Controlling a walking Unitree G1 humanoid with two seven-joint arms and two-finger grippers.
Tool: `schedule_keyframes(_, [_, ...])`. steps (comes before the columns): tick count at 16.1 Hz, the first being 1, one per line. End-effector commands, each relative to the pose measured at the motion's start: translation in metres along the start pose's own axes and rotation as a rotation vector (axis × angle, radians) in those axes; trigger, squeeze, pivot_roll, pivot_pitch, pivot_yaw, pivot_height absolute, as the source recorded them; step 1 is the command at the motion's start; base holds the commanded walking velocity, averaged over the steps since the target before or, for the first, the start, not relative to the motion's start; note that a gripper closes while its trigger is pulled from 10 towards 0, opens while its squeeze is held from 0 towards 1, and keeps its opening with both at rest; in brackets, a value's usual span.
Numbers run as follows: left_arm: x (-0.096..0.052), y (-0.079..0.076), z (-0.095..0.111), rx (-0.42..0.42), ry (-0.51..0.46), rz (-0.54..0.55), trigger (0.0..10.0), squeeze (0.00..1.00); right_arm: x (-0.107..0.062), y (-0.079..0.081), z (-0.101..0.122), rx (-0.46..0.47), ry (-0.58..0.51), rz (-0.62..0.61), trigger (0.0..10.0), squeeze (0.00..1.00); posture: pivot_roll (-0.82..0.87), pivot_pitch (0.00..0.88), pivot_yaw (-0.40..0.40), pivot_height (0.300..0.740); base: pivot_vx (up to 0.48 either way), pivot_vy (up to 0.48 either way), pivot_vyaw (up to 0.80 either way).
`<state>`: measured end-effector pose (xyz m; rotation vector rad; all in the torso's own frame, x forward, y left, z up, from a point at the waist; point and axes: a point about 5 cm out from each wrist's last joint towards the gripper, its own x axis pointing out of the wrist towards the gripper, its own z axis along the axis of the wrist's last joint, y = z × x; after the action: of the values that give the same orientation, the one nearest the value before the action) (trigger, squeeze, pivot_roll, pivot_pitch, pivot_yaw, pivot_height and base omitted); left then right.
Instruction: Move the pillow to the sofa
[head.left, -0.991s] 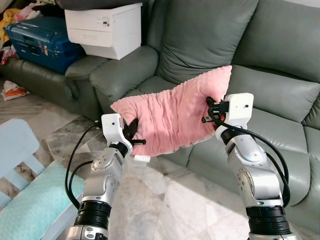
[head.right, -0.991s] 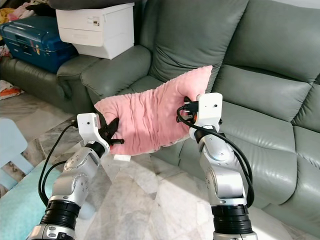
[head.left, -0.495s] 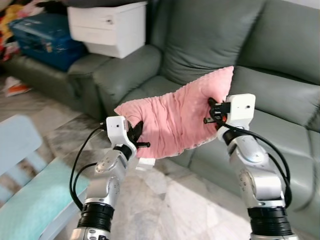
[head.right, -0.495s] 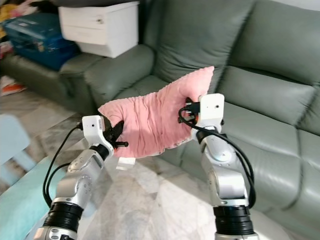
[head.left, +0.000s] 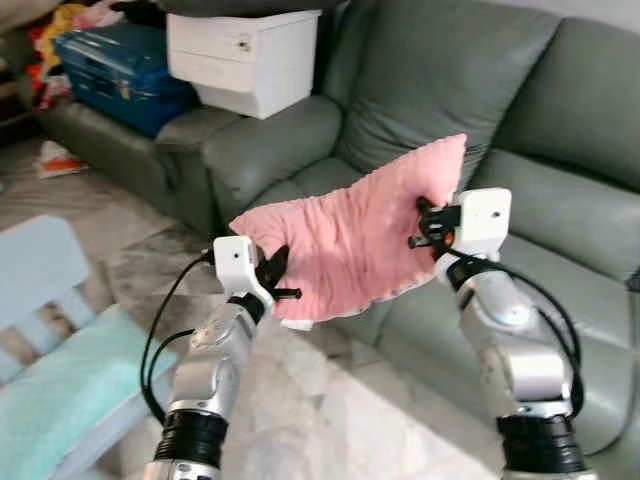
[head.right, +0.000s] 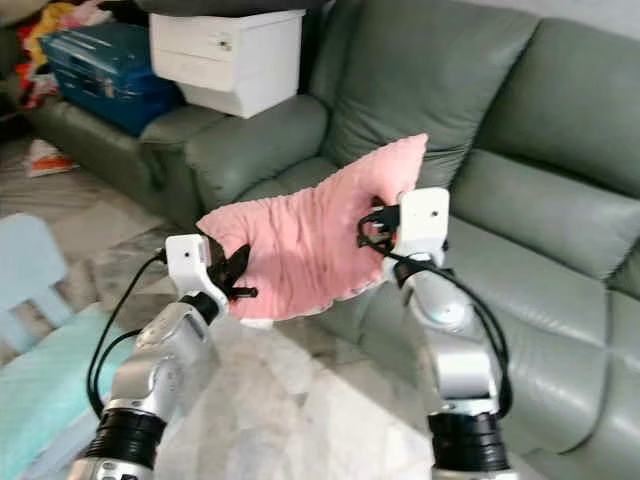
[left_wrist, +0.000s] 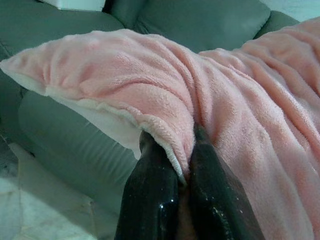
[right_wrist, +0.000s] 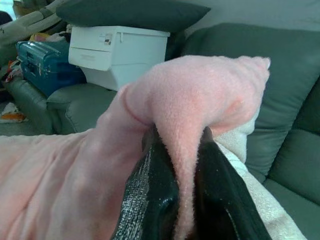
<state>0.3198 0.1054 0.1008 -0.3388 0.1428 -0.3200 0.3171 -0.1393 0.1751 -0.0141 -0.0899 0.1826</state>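
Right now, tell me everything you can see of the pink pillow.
The pink pillow looks like soft, fuzzy fleece, wrinkled in folds, with a whitish underside at its edge. It hangs slack in the air, stretched between both grippers, its right end higher. The left gripper pinches its left edge, the right gripper a bunched corner. It hangs in front of the grey-green sofa, above the seat's front edge, not resting on it.

At frame centre, a pink pillow (head.left: 355, 240) hangs stretched between the left pincer (head.left: 277, 280) and the right pincer (head.left: 425, 225), before a grey-green sofa (head.left: 560, 190). A white box (head.left: 243, 45) sits upper left.
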Motion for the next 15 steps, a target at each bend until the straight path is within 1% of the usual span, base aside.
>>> schedule_keyframes(1, [0.0027,-0.0083,0.0071,0.007,-0.025,-0.043,10.0,0.00,0.0008,0.0034,0.0090,-0.004,-0.035,0.022,10.0,0.00,-0.22,0.000,-0.005,0.740,0.000,-0.480,0.00])
schedule_keyframes(3, [0.0026,-0.0081,0.0072,0.008,-0.025,-0.042,10.0,0.00,0.0009,0.0034,0.0092,-0.004,-0.036,0.022,10.0,0.00,-0.22,0.000,-0.006,0.740,0.000,-0.480,0.00])
schedule_keyframes(7, [0.0024,-0.0090,0.0075,0.005,-0.028,-0.044,10.0,0.00,0.0006,0.0033,0.0093,-0.004,-0.035,0.021,10.0,0.00,-0.22,0.000,-0.004,0.740,0.000,0.000,0.00])
schedule_keyframes(8, [0.0023,-0.0093,0.0074,0.004,-0.027,-0.045,10.0,0.00,0.0005,0.0032,0.0093,-0.004,-0.035,0.021,10.0,0.00,-0.22,0.000,-0.004,0.740,0.000,-0.345,0.00])
schedule_keyframes(9, [0.0023,-0.0096,0.0069,0.004,-0.025,-0.044,10.0,0.00,0.0002,0.0028,0.0091,-0.004,-0.033,0.019,10.0,0.00,-0.22,0.000,-0.003,0.740,0.000,0.000,0.00])
schedule_keyframes(11, [0.0025,-0.0084,0.0069,-0.024,-0.029,-0.031,10.0,0.00,0.0000,0.0024,0.0088,-0.004,-0.031,0.019,10.0,0.00,-0.22,0.002,-0.003,0.740,0.000,0.000,0.00])
schedule_keyframes(15, [0.0032,-0.0076,0.0090,-0.016,-0.037,-0.028,10.0,0.00,-0.0002,0.0021,0.0086,-0.005,-0.028,0.020,10.0,0.00,-0.23,0.001,-0.004,0.740,0.000,0.000,0.00])
